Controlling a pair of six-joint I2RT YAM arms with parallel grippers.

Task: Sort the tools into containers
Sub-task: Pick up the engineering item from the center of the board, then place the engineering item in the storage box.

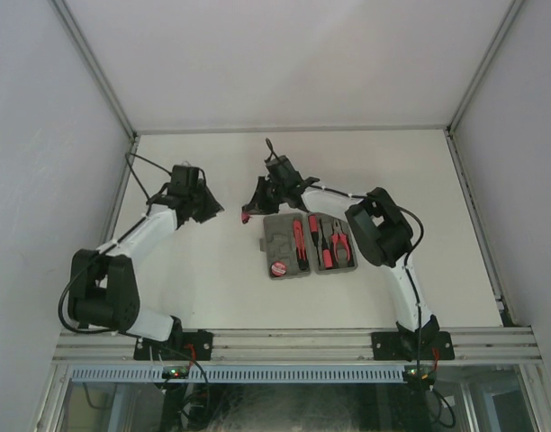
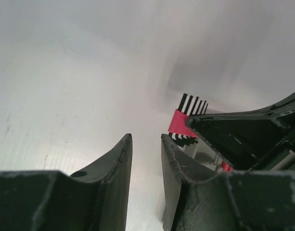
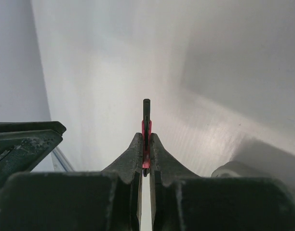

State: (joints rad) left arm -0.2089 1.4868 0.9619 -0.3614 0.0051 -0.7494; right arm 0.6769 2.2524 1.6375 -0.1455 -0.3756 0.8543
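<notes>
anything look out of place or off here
The red-black hex key set is outside the grey case: it is pinched in the right gripper beyond the case's far left corner, keys fanned out.

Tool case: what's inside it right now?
Left half of the tool case: a red-black tool and a round red piece. Right half: red-handled pliers and a thin red-handled tool beside them. The right arm is just beside the case's right edge.
</notes>
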